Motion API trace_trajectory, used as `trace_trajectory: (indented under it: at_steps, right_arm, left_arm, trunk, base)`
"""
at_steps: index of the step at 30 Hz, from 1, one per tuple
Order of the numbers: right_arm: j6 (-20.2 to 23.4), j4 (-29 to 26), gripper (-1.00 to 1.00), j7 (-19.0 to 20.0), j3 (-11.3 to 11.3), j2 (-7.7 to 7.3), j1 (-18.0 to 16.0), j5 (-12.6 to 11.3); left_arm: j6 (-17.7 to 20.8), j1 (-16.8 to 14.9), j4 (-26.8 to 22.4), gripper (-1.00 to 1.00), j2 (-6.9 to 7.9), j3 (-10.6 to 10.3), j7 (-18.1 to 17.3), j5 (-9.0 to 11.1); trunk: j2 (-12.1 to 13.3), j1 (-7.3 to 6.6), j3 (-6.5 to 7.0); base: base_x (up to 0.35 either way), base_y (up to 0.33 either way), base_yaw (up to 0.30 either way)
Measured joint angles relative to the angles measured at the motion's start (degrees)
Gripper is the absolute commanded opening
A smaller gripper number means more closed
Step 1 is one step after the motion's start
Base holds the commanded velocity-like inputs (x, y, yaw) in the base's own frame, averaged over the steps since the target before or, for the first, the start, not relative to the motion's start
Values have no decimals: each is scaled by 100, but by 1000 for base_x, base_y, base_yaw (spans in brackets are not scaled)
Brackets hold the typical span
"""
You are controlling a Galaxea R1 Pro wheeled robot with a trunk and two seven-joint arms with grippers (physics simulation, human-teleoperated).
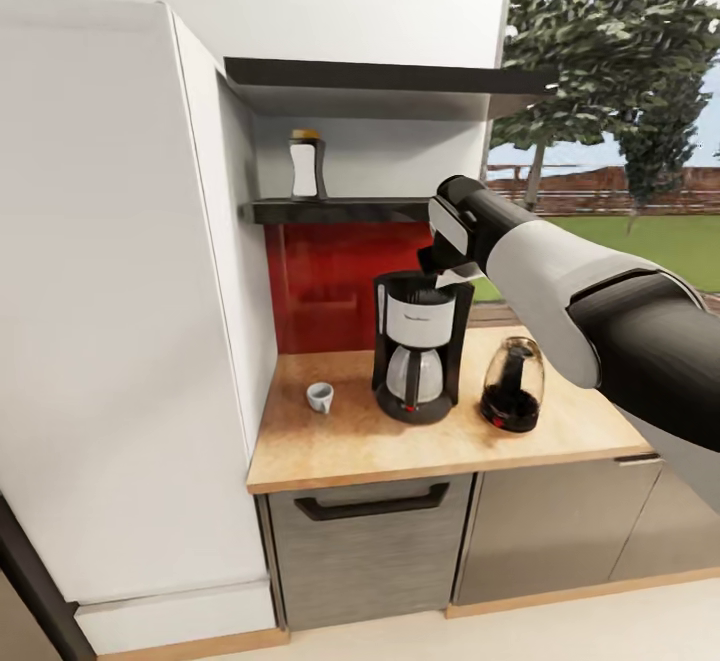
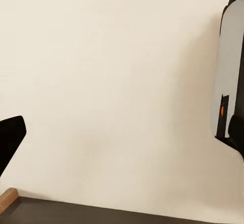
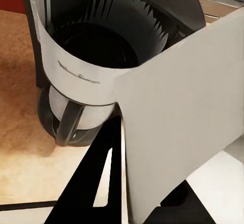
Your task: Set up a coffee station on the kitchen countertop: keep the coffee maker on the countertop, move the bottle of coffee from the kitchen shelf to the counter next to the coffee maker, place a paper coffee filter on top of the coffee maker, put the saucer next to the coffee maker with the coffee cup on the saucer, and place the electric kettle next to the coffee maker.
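While the right end effector (image 1: 447, 271) grips the paper coffee filter (image 3: 178, 117), the coffee maker (image 1: 420, 346) stands just below.

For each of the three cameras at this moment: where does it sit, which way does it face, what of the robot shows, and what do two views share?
Head view: from the robot's head, looking forward and down at the light wood-grain kitchen countertop; the right arm's white-and-black forearm reaches to the tall black-and-silver coffee maker.
Left wrist view: on the left arm, facing a plain cream wall; a dark finger shows at the edge.
Right wrist view: on the right arm, looking down past the white paper coffee filter it holds.
Shared: head and right wrist views both show the coffee maker and filter.
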Motion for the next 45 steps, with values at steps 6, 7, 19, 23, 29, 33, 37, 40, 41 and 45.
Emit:
trace_trajectory:
  at_steps: [6, 7, 19, 23, 29, 33, 37, 40, 41, 45]
  right_arm:
    - [0, 317, -100, 2, 12, 6, 0, -3]
    - [0, 357, -100, 2, 13, 6, 0, -3]
    - [1, 407, -100, 3, 16, 8, 0, -3]
    - [0, 408, -100, 3, 16, 15, 0, -3]
    - [1, 407, -100, 3, 16, 17, 0, -3]
    - [1, 408, -100, 3, 16, 16, 0, -3]
    - [0, 418, -100, 3, 16, 14, 0, -3]
    - [0, 423, -100, 3, 17, 13, 0, -3]
    - [0, 424, -100, 3, 17, 11, -1, -3]
    - [0, 436, -100, 3, 18, 9, -1, 0]
  left_arm:
    - [128, 28, 22, 100, -1, -9, 3, -5]
    - [130, 49, 25, 100, -5, -10, 3, -8]
    - [155, 237, 35, 100, -2, -13, 0, -98]
    - [157, 297, 35, 100, -1, -11, 4, -187]
    - [157, 307, 35, 100, -8, -11, 6, -202]
    - [157, 307, 31, 100, -9, -11, 5, -203]
    - [157, 307, 33, 100, -9, -12, 5, -203]
    - [157, 308, 33, 100, -9, -11, 7, -203]
    - [157, 307, 34, 100, -9, -12, 6, -203]
    - [157, 307, 35, 100, -9, -15, 3, -203]
  trunk:
    - [2, 3, 0]
    - [1, 3, 0]
    - [1, 2, 0]
    - [1, 3, 0]
    - [0, 1, 0]
    - [2, 1, 0]
    - [1, 3, 0]
    - [1, 3, 0]
    - [1, 3, 0]
    - [0, 2, 0]
  base:
    - [59, 0, 0]
    - [5, 0, 0]
    - [93, 66, 0]
    - [19, 16, 0]
    - [74, 42, 0]
    - [193, 115, 0]
    - [37, 20, 0]
    - [9, 5, 0]
    - [7, 1, 0]
    - [85, 0, 0]
